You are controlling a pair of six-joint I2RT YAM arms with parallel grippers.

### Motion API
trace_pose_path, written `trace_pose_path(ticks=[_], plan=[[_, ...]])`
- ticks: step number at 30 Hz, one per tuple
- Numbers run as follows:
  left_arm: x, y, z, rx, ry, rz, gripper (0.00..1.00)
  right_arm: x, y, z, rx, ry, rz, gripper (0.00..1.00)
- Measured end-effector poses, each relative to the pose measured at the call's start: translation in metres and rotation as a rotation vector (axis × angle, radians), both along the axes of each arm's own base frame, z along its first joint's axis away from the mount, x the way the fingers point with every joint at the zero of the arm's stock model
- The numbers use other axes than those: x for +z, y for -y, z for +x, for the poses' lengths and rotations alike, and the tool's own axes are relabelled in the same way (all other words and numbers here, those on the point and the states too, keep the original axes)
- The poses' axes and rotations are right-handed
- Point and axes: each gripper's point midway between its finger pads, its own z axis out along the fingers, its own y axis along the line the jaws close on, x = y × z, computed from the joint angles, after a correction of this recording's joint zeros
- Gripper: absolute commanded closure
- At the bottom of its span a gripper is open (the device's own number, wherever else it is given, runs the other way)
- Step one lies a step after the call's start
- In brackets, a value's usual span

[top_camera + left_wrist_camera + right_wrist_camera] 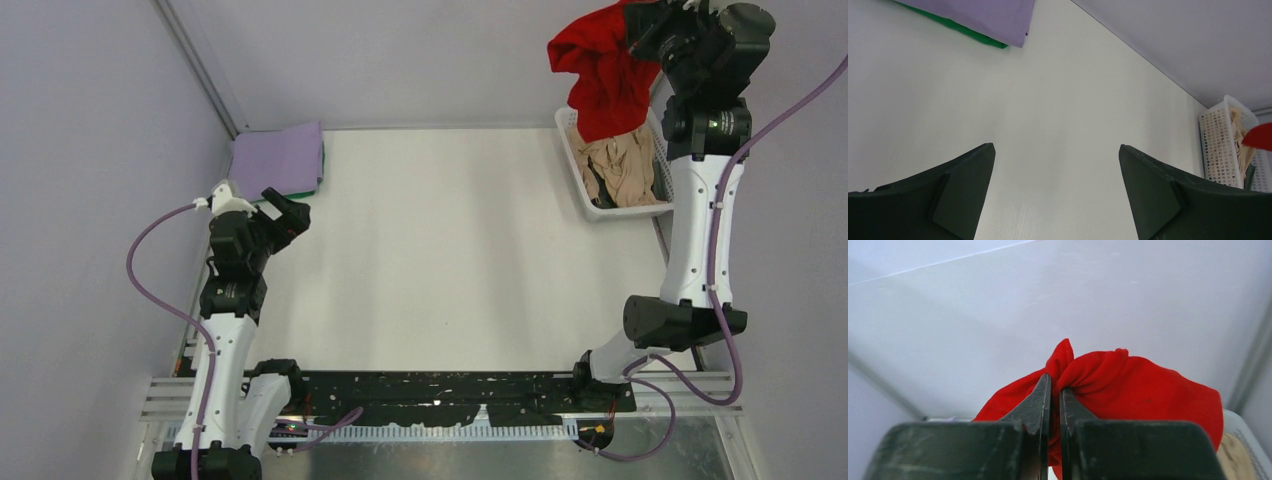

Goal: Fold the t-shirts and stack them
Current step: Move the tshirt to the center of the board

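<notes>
My right gripper [640, 35] is shut on the bright red t-shirt [603, 70] and holds it high above the white lattice basket [578, 165] at the back right; the red cloth [1128, 390] bunches between its fingers. The beige t-shirt [625, 165] lies crumpled in the basket. The lavender t-shirt [278, 158] lies folded at the back left on top of the green t-shirt [268, 197], of which only an edge shows. They also show in the left wrist view: lavender [983, 17], green [965, 31]. My left gripper [290, 215] is open and empty, just in front of that stack.
The white table [440, 250] spans the middle. Grey walls close in the left, back and right. The basket also shows in the left wrist view [1220, 150] at the far right. A black strip and metal rails run along the near edge.
</notes>
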Motion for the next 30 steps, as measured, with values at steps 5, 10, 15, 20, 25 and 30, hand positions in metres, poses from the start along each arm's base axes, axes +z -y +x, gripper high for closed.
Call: trace_pose_path(ticks=[5, 10, 15, 20, 25, 30], plan=[[-0.008, 0.0, 0.004, 0.004, -0.029, -0.011, 0.01, 0.028, -0.091, -0.047, 0.319, 0.072, -0.041, 0.95], [-0.018, 0.004, 0.006, -0.013, -0.065, -0.034, 0.01, -0.02, -0.177, -0.073, 0.632, -0.046, -0.036, 0.95], [-0.018, 0.009, 0.006, -0.03, -0.069, -0.058, 0.01, -0.101, -0.237, -0.085, 0.8, -0.238, 0.033, 0.94], [-0.023, 0.01, 0.004, -0.028, -0.084, -0.068, 0.01, -0.227, -0.261, -0.084, 0.804, -0.533, 0.125, 0.9], [-0.048, 0.013, 0.002, -0.036, -0.159, -0.09, 0.01, -0.35, -0.236, -0.065, 0.602, -0.794, 0.08, 0.37], [-0.086, 0.024, 0.007, -0.075, -0.303, -0.106, 0.01, -0.42, -0.183, -0.058, 0.321, -0.953, -0.106, 0.04]])
